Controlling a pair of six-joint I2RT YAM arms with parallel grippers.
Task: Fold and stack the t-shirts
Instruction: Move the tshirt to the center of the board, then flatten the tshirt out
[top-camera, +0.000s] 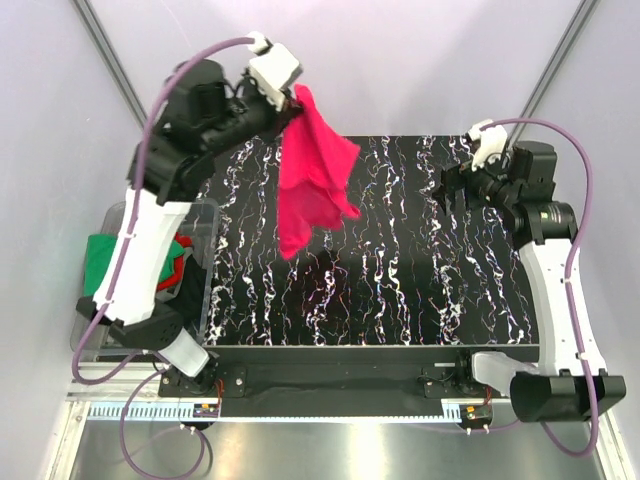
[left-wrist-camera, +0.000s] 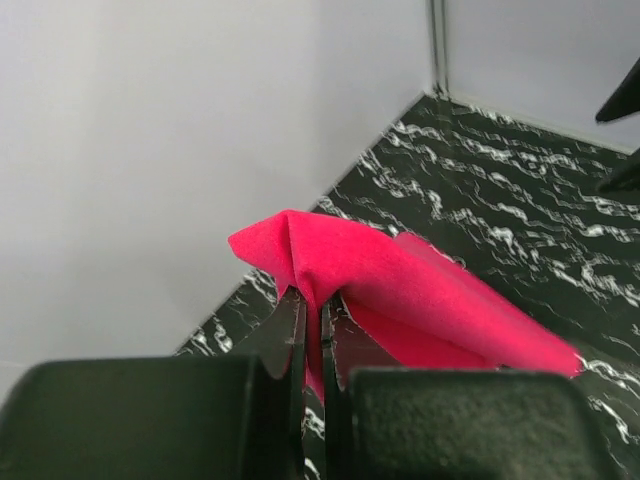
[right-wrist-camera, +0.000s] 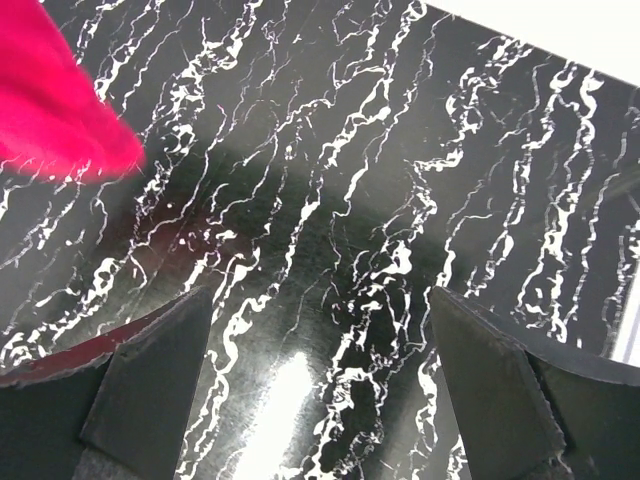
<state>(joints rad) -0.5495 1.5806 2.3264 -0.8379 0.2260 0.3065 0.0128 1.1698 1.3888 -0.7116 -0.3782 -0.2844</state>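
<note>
My left gripper (top-camera: 293, 100) is raised high at the back left and shut on a bright pink-red t-shirt (top-camera: 312, 175), which hangs down from it above the table. In the left wrist view the cloth (left-wrist-camera: 400, 290) is pinched between the closed jaws of the gripper (left-wrist-camera: 313, 330). My right gripper (top-camera: 452, 188) is open and empty above the table's right side; in the right wrist view its gripper (right-wrist-camera: 320, 360) frames bare table, with a tip of the pink-red shirt (right-wrist-camera: 55, 115) at upper left. A green t-shirt (top-camera: 98, 255) and a red one (top-camera: 178, 262) lie in a bin at left.
A clear plastic bin (top-camera: 205, 215) stands on the left end of the black marbled table (top-camera: 400, 280), partly hidden by my left arm. Grey walls close in the back and sides.
</note>
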